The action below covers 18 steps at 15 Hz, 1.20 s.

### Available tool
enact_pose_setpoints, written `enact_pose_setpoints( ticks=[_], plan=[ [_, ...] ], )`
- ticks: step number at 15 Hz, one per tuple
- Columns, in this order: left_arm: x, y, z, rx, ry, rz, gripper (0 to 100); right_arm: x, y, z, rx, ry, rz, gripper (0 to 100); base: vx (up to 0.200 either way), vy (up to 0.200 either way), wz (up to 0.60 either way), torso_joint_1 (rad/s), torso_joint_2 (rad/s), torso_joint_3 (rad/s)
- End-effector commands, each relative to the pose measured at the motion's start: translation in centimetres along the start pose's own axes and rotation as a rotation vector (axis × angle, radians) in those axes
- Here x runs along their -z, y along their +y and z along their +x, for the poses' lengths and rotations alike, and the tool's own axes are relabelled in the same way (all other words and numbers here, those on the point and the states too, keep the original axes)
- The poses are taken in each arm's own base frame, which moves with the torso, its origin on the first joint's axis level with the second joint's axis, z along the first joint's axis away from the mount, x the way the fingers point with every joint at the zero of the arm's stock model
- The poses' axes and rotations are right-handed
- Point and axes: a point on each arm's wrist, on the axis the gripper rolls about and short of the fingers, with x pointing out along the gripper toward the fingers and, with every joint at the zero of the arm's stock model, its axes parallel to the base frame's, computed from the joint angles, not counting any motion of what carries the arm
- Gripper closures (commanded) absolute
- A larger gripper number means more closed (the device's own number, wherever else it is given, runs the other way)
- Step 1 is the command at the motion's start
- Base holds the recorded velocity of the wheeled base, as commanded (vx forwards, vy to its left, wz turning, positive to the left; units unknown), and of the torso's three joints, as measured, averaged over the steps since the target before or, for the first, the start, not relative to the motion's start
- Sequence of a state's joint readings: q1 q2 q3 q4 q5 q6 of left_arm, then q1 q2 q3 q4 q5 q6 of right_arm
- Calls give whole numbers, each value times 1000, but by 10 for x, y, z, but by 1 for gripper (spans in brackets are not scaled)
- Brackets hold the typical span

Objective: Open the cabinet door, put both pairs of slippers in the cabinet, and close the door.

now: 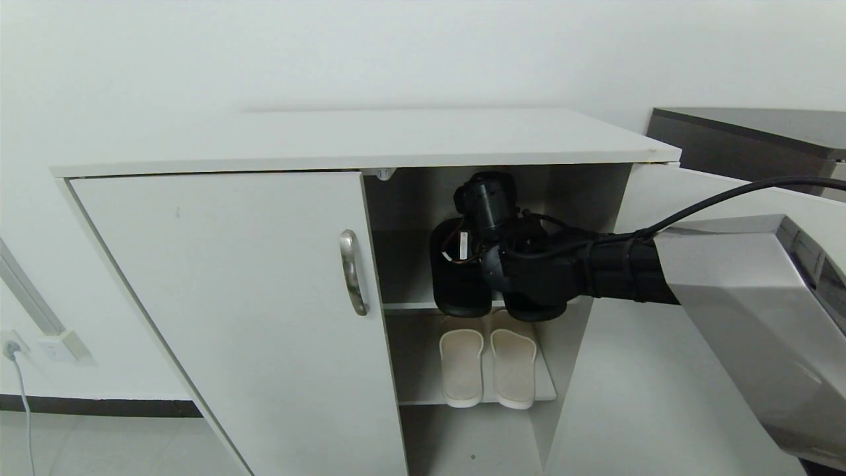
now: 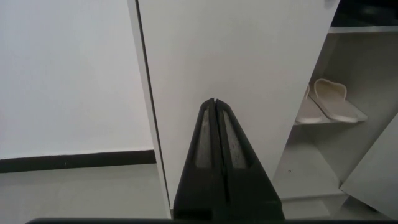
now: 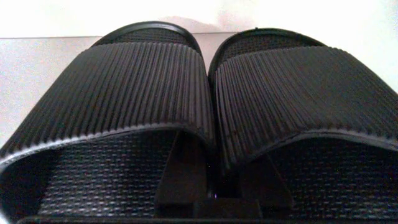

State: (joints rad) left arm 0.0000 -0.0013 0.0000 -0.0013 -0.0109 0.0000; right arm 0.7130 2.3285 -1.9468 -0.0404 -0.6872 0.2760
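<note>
Holding the black slippers [image 1: 456, 284] side by side, the right gripper [image 3: 217, 171] is inside the open right half of the cabinet [image 1: 370, 139], at the level of the upper shelf [image 1: 406, 306]. Its jaws are nearly closed, pinching the two inner edges of the pair together, one finger inside each slipper. The heels are at the shelf's front edge; whether the soles rest on the shelf cannot be told. On the lower shelf [image 1: 545, 390], directly below, the white slippers [image 1: 489, 367] lie side by side with heels toward the front. The right door [image 1: 634, 370] stands swung wide open. The left door [image 1: 225, 297] is closed, its metal handle [image 1: 352, 272] near the inner edge. The left gripper [image 2: 214, 106] hangs low in front of that closed door, jaws pressed fully together and empty.
</note>
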Motion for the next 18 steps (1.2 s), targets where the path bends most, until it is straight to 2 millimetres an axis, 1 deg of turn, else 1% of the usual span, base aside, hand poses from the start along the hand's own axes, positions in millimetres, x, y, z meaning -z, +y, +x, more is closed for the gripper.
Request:
enact_pose_setpoints(
  ticks=[1, 7, 8, 15, 18],
  plan=[
    [0, 0, 0, 0, 1, 0, 100, 4, 0, 4, 6, 6, -4, 100, 0, 0, 0, 0, 0, 0],
    [0, 0, 0, 0, 1, 0, 100, 7, -3, 8, 15, 13, -8, 100, 0, 0, 0, 0, 0, 0],
    [0, 0, 0, 0, 1, 0, 100, 7, -3, 8, 14, 13, -8, 0, 0, 0, 0, 0, 0, 0],
    [0, 0, 0, 0, 1, 0, 100, 14, -7, 3, 22, 40, -29, 0, 0, 0, 0, 0, 0, 0],
    [0, 0, 0, 0, 1, -2, 100, 14, -9, -8, 16, 51, -34, 0, 0, 0, 0, 0, 0, 0]
  ],
)
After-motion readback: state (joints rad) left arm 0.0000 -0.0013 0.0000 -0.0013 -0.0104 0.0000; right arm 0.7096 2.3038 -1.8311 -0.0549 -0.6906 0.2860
